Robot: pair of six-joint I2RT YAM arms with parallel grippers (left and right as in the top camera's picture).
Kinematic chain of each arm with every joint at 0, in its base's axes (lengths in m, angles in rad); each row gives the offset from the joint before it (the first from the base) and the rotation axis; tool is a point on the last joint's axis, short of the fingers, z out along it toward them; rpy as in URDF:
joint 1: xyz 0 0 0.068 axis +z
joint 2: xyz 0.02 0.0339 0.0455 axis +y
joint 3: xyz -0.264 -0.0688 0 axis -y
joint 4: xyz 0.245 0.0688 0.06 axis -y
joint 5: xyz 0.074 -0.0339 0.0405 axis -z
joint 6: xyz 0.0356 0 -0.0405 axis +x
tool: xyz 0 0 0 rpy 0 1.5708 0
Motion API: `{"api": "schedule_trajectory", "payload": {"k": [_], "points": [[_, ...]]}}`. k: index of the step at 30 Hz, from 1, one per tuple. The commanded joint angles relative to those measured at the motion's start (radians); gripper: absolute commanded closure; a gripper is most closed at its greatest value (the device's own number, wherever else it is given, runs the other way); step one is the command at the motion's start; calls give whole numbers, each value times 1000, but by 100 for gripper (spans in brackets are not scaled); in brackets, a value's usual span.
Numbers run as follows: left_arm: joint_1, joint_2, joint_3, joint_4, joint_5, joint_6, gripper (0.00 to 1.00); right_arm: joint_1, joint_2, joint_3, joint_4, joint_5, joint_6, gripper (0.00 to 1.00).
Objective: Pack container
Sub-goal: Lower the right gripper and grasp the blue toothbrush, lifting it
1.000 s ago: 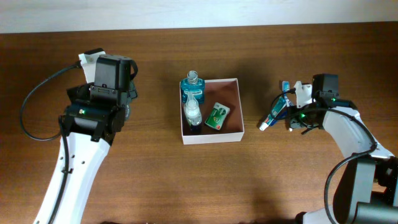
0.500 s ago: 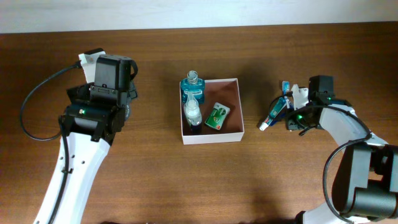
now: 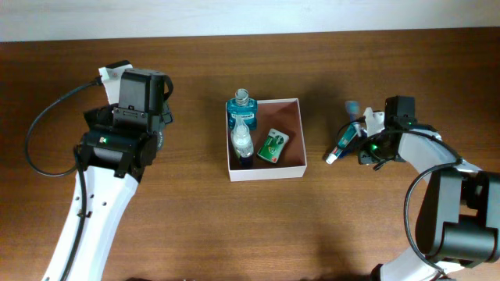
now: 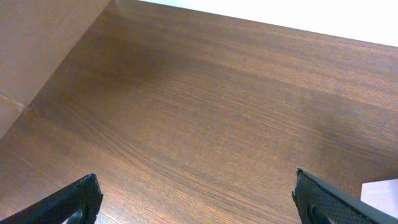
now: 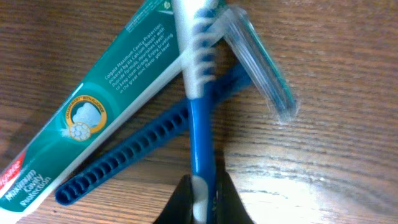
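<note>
Mid-counter, between the two arms: a square, shallow cardboard container with white outer walls and a pinkish-brown inside, flat on the dark brown wooden counter. Already at its left wall: a teal plastic bottle, a small clear bottle and, just beside them, a flat green packet. Right part of the floor bare.

Probably light and fairly stiff, yet thin-walled. Apt to skid on the smooth wood if nudged, and to bow if squeezed at mid-wall. Best taken by a wall near a corner, one finger inside and one outside, or simply left in place and loaded from above.

Well to the right of it, the right pincer clenched on the handle of a slim blue-and-white plastic toothbrush. Crosses over a long dark-blue plastic comb and touches a teal toothpaste tube. Beside the bristles, what looks like a clear plastic cap, though too blurred to be sure. Hard, smooth handle, so prone to swivel in the grip.

Over bare wood on the other side, the left pincer released, fingertips wide apart.
</note>
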Motion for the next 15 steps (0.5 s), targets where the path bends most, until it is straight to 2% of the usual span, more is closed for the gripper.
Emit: {"api": "schedule_trajectory", "payload": {"k": [1,8,11,15], "points": [[6,2,0,0,-14,8,1,5,18,1,-5,-13,25,96],[6,2,0,0,-14,8,1,5,13,16,-21,-13,30,96],[6,2,0,0,-14,8,1,5,-27,81,-97,-32,30,96],[6,2,0,0,-14,8,1,6,-144,205,-223,-154,30,96]]}}
